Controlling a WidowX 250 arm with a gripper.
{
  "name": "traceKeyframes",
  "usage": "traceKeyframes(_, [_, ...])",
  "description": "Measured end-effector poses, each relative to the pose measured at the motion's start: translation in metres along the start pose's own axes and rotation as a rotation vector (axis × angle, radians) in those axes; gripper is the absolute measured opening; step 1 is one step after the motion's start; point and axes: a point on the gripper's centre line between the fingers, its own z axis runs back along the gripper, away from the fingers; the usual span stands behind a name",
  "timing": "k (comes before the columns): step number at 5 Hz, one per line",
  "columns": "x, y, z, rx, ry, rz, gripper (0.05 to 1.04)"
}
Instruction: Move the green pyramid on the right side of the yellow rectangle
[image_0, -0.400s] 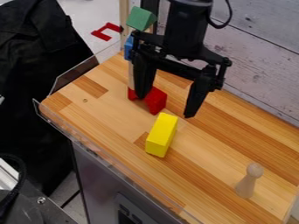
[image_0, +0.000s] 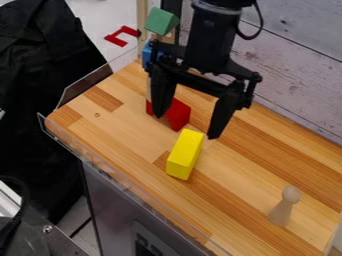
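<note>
Green pyramid (image_0: 161, 21) up top — blue block (image_0: 146, 55) below and red block (image_0: 179, 115) partly hidden behind the gripper (image_0: 186, 127) — its 2 fingers spread wide, holding nothing

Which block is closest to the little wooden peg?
The long yellow block. It's nearer the wooden peg than the red block, the blue block and the green block, which are all farther back.

Black all over, this arm (image_0: 208, 47), top of frame: thick, rounded, greyer band (image_0: 217, 9) circling it near upper edge. Thin black cable (image_0: 261, 25) bowed out along right side. Gripper (image_0: 186, 126) black too: wide angular crossbar (image_0: 200, 84), knobby ends, pair of long fingers (image_0: 222, 116) narrowing toward tips.
</note>
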Motion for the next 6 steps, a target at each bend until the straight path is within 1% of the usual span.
traceKeyframes(1, [0.009,0.005,0.012,-0.013,-0.028,0.035,0.998])
traceKeyframes(2, [0.018,0.016,0.028,-0.04,-0.075,0.041,0.998])
traceKeyframes(3, [0.027,0.034,0.049,-0.038,-0.124,0.052,0.998])
traceKeyframes(4, [0.029,0.051,0.065,-0.018,-0.135,0.094,0.998])
traceKeyframes(6, [0.038,0.077,0.081,0.012,-0.116,0.119,0.998])
